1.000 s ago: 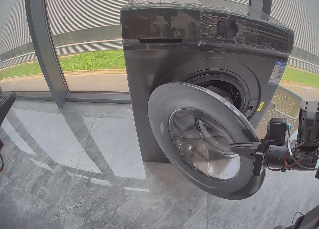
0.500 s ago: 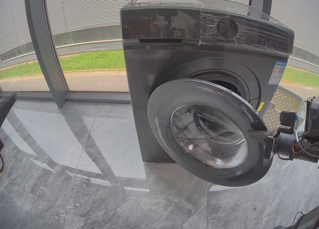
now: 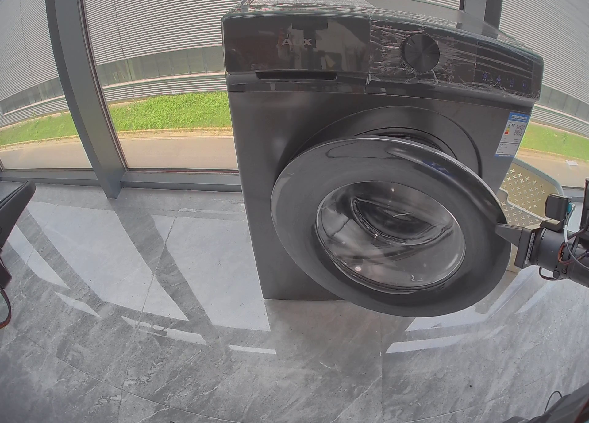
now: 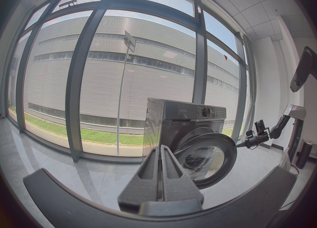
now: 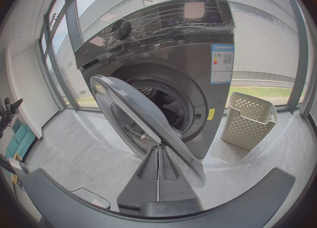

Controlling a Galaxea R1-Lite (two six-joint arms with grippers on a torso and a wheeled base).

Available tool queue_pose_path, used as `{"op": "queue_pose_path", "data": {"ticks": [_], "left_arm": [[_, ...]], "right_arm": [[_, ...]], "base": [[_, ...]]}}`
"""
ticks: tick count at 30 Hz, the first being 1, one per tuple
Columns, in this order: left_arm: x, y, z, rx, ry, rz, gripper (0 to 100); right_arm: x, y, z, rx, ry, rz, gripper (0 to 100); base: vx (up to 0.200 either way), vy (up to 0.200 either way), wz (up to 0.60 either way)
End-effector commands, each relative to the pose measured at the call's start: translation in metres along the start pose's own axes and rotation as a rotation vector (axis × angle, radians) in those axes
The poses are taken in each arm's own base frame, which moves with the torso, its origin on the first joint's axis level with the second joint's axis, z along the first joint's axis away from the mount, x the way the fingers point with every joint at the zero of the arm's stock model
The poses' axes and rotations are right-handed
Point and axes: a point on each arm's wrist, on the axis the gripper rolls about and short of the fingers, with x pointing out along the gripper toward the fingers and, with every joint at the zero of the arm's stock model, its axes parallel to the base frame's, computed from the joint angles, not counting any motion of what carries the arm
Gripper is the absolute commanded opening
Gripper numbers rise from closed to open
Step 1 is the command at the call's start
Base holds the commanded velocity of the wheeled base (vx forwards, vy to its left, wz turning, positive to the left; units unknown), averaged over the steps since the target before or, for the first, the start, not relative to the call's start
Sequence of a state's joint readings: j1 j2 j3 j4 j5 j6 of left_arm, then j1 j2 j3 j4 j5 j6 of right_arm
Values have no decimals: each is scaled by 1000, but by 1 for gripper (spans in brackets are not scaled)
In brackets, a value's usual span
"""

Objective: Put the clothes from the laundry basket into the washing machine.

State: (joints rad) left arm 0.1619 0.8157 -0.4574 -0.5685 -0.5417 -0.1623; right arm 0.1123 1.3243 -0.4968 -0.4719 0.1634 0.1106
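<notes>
Right end effector (image 3: 504, 231), fingers pressed together and holding nothing, touches the outer rim of the door (image 3: 294, 209) of the washing machine (image 3: 276, 117). The door stands partly open. The laundry basket (image 3: 527, 188) shows just beside the machine, partly hidden behind the door.

From the left wrist, the left end effector (image 4: 160, 149) is likewise pressed together and empty, well apart from the machine.

From the right wrist, the closed fingers meet the door's edge, and the basket stands upright on the floor (image 5: 82, 146) just beside the machine.
</notes>
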Motion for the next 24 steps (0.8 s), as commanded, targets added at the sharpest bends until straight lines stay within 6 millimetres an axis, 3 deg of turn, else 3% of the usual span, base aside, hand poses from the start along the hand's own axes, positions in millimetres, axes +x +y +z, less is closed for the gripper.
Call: {"op": "queue_pose_path", "data": {"ticks": [1,11,19,24], "left_arm": [[-1,-1,-1,-2,-1,-13,0],[-2,-1,-5,-3,2,-12,0],[-3,-1,-10,-2,-3,-13,0],[-3,-1,-11,-3,-2,-13,0]], "right_arm": [[5,-14,1,22,-10,-58,0],[27,-48,12,32,-152,-171,0],[27,-50,14,29,-170,-174,0],[39,-56,23,22,-213,-181,0]], "base": [[0,0,0],[0,0,0],[0,0,0],[0,0,0]]}}
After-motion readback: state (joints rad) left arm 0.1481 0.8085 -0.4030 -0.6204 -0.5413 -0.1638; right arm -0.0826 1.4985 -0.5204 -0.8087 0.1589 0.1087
